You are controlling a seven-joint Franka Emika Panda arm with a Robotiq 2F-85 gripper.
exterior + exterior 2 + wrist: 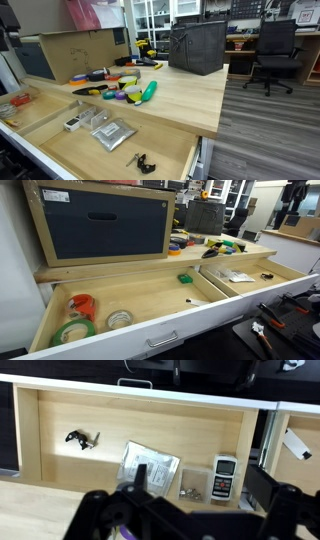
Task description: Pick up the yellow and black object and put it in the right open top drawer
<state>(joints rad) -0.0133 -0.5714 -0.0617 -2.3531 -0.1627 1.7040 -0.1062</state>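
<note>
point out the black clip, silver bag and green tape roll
black clip (78,438), wrist view, on its body
silver bag (158,460), wrist view, middle of its face
green tape roll (60,334), in an exterior view, on its band

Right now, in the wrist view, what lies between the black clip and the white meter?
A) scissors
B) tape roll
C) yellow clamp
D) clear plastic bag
D: the clear plastic bag lies flat between the black clip and the white meter.

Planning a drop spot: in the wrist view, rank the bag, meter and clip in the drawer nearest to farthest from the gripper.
1. Bag, centre of the drawer, and meter, right of it: too close to call.
2. Clip, far left: farthest from the gripper.
</note>
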